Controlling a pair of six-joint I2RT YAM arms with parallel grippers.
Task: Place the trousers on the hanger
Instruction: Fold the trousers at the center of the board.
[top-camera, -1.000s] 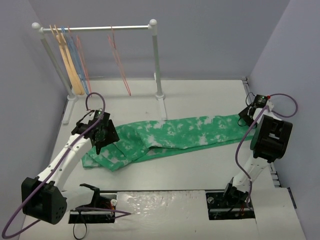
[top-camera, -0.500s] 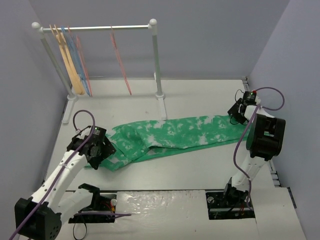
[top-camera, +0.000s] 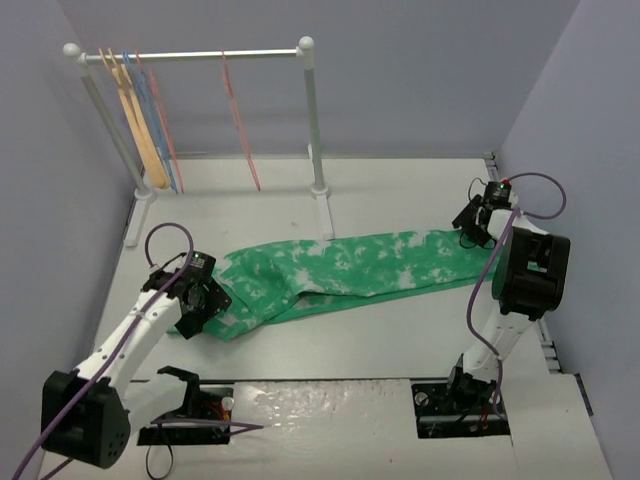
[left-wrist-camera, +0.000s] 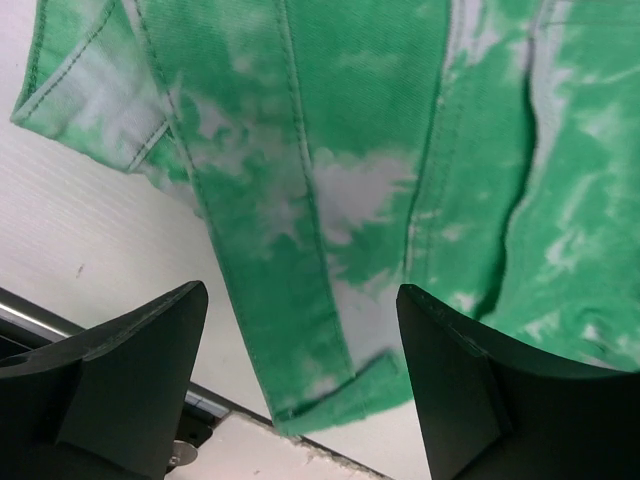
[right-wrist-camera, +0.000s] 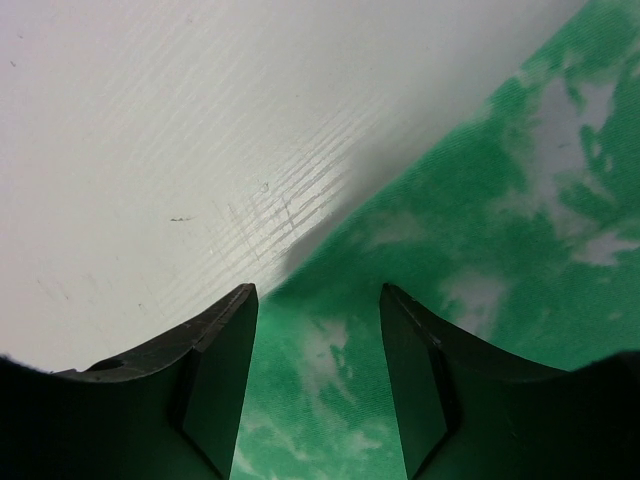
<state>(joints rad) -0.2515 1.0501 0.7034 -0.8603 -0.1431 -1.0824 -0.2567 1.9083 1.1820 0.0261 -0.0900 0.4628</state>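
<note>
while the trousers (top-camera: 340, 270) lie flat across the middle of the worktop (top-camera: 400, 190), reaching from near its left edge to near its right edge, the pink-salmon wire hanger (top-camera: 240, 125) hangs by itself midway along the white rail rack (top-camera: 190, 56) at the far left corner. by my reading nothing of the task proper is done: garment and hanger are well apart and neither is lifted.

the left gripper (top-camera: 200, 303) hovers over the left end of the cloth with its fingers spread wide, gripping nothing. the right gripper (top-camera: 472, 222) sits low over the right end, fingers parted above the cloth's edge and not pinching it, as far as the wrist view shows.

everything seems left to do: take up the trousers, reach the hanger, drape the legs over its bar.

the worktop is white, matte, faintly grained and scuffed. a tan wooden hanger (top-camera: 135, 115) and light blue wire hangers (top-camera: 150, 120) crowd the rail's left end. plain pale grey-lilac walls (top-camera: 420, 70) close in the far, left and right sides.
</note>
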